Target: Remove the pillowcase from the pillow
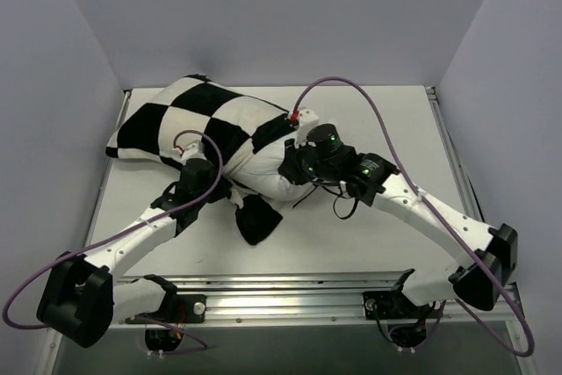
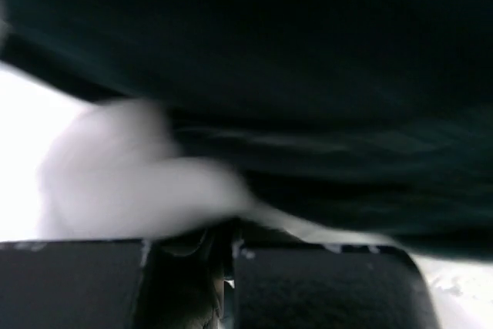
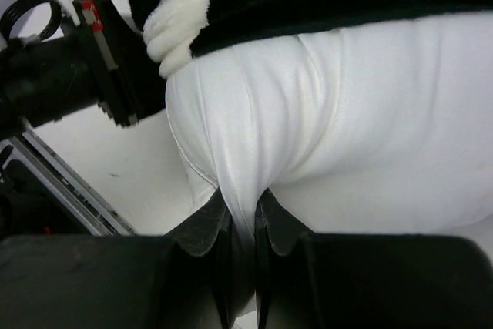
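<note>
Two robot arms work at a pillow on a white table, where the black-and-white checkered pillowcase covers the far left end of the cushion and lies bunched toward the table's back left corner. The plain white near end of the pillow shows bare at the middle of the table, between the two grippers. The right gripper reaches in from the right and is clenched on the pillow. Its wrist camera shows a tight fold of smooth white fabric pinched between the two dark fingers, with creases fanning up from the pinch. Just above that fold, the plush edge of the pillowcase crosses the top of the right wrist view, one white patch bulging from the black pile. The left gripper reaches in from the left and sits against the near edge of the pillowcase, right where the checkered cover meets the bare cushion. Its wrist view is heavily blurred. Dark fabric fills most of it, a white mass lies to the left, and the jaws stand drawn together on a fold of what appears to be the pillowcase. A loose black flap of the cover trails onto the table on the near side, between the arms. Purple cables loop above both wrists.
</note>
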Controlling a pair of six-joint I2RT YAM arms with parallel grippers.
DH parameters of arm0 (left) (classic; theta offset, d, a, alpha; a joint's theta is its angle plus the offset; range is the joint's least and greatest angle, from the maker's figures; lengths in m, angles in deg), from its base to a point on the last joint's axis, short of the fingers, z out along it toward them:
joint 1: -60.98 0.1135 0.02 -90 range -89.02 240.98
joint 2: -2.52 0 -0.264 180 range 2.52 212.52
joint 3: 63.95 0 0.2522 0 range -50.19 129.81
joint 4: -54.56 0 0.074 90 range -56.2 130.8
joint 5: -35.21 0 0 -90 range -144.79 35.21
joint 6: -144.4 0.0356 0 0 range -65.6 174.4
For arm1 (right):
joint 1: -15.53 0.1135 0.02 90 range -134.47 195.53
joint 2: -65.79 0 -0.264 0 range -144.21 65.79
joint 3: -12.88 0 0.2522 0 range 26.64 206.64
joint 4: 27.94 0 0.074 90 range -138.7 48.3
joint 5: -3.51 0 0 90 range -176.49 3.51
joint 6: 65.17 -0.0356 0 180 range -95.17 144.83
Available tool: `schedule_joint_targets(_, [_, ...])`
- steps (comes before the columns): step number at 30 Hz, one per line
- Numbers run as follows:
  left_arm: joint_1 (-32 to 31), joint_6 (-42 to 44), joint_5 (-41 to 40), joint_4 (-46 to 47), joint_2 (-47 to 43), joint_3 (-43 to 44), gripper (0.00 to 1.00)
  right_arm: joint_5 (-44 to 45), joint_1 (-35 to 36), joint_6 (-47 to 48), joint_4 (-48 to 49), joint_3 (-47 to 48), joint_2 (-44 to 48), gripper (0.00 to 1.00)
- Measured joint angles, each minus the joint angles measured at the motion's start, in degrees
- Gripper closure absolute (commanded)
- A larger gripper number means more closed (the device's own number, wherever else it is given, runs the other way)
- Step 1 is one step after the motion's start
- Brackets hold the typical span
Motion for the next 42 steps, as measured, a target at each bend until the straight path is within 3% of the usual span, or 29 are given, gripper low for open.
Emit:
schedule_joint_targets(5, [5.8,-4.4,-4.1,-1.5,-1.9,0.1,0.98,-5.4,-3.7,1.9,-7.4,1.0,9.6,1.0])
schedule_joint_targets(13, [7.8,-10.2,-6.5,0.1,4.7,4.3,0.97,-15.9,-6.0,5.1,-14.8,3.0,15.9,1.0])
schedule_joint_targets(16, [8.5,-10.1,-4.2,0.0,8.4,6.6,0.9,-20.0,-6.3,5.9,-14.2,1.3,16.0,1.0])
schedule_joint_targets(18, [9.1,-9.4,-3.1,-0.6,8.8,6.8,0.82,-22.4,-6.3,5.9,-12.5,-1.4,16.1,0.83])
schedule_joint_targets(19, [9.5,-8.9,-2.7,-1.5,8.5,6.8,0.65,-23.6,-6.4,5.6,-12.0,-2.9,16.1,0.72])
schedule_joint_targets(20, [9.9,-8.1,-2.4,-2.7,8.0,6.8,0.5,-25.0,-6.5,5.5,-11.7,-4.2,15.9,0.51])
schedule_joint_targets(22, [11.1,-6.2,-2.6,-6.8,5.7,6.8,0.26,-28.7,-6.5,5.4,-11.7,-5.6,15.0,0.33])
schedule_joint_targets(25, [12.8,-2.0,-2.8,-14.1,-0.3,7.1,0.12,-31.8,-6.8,5.4,-10.6,-5.6,12.7,0.19])
schedule_joint_targets(29, [12.8,5.1,0.8,-21.2,-6.5,12.1,0.09,-32.0,-10.5,4.7,-10.2,-5.3,9.8,0.14])
schedule_joint_targets(34, [9.7,13.9,6.7,-23.6,-7.5,21.6,0.09,-30.6,-22.8,1.5,-9.0,-5.8,8.1,0.08])
schedule_joint_targets(37, [3.0,20.6,7.6,-24.0,-4.2,27.7,0.09,-29.4,-27.7,0.2,-8.5,-6.7,8.2,0.07])
schedule_joint_targets(42, [-10.7,33.3,9.8,-24.1,8.4,40.4,0.09,-27.7,-28.0,-1.1,-8.2,-8.9,9.5,0.06])
